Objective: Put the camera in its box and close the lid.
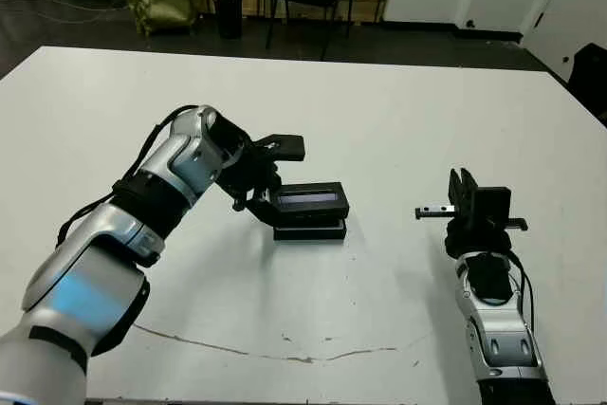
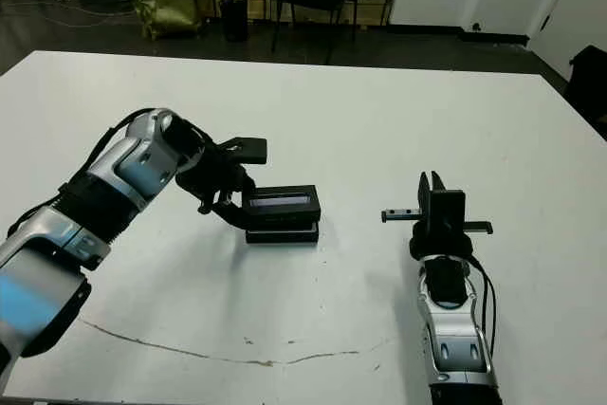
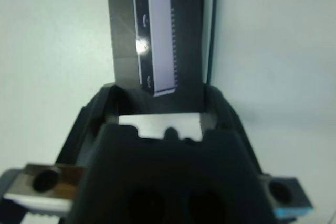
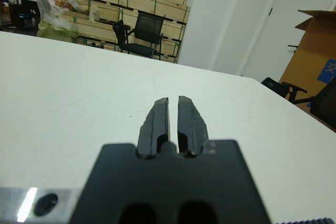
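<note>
Lid (image 1: pixel 311 199) lies lengthwise atop box (image 1: pixel 310 230).

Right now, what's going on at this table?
The left gripper holds the lid by one end, resting on or just over the box at mid-table, a little askew, so the box does not look fully closed. The camera is not visible; it may already be inside. The right gripper is off to the right, away from the box, fingers nearly together and holding nothing.
</note>
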`<state>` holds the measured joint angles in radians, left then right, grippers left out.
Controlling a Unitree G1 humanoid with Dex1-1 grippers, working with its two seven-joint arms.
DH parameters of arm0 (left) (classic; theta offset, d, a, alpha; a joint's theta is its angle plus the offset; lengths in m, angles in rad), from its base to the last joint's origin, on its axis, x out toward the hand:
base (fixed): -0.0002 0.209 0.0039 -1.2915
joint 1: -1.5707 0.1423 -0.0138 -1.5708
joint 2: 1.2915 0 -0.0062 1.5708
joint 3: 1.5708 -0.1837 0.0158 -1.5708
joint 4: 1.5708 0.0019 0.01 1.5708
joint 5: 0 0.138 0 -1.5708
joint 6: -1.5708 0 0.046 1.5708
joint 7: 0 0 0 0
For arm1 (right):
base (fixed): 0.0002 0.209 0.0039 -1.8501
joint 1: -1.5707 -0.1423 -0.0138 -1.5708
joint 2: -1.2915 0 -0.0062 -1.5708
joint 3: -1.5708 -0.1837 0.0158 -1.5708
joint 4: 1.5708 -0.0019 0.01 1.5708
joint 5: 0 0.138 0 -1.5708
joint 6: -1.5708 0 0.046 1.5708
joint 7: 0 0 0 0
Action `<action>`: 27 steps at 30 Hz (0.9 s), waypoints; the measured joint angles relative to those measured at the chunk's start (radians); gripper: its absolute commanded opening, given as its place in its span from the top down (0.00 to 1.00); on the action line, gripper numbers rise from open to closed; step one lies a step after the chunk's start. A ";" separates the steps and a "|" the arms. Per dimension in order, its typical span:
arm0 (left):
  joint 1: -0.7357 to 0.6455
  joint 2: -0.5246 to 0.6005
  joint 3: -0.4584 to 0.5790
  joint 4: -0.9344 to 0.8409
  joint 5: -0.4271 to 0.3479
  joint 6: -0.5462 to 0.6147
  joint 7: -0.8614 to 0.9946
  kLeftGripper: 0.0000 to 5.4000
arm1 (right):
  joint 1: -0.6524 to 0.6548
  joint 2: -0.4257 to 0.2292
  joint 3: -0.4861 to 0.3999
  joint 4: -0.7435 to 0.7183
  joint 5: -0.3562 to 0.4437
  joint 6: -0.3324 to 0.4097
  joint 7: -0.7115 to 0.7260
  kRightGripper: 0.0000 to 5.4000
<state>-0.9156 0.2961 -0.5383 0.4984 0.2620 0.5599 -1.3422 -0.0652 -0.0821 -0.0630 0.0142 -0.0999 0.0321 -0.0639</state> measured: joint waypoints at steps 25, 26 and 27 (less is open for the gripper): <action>0.047 0.073 -0.039 -0.095 -0.042 -0.242 0.067 0.53 | -0.001 0.001 -0.002 0.007 0.002 -0.011 0.005 1.00; 0.048 0.074 -0.039 -0.090 -0.042 -0.261 0.065 0.53 | -0.001 0.001 -0.002 0.002 0.000 -0.010 0.004 1.00; 0.049 0.075 -0.039 -0.086 -0.042 -0.275 0.061 0.53 | -0.001 0.001 -0.002 0.001 0.000 -0.010 0.003 1.00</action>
<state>-0.8669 0.3714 -0.5776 0.4123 0.2200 0.2853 -1.2810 -0.0664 -0.0811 -0.0648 0.0150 -0.0998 0.0217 -0.0613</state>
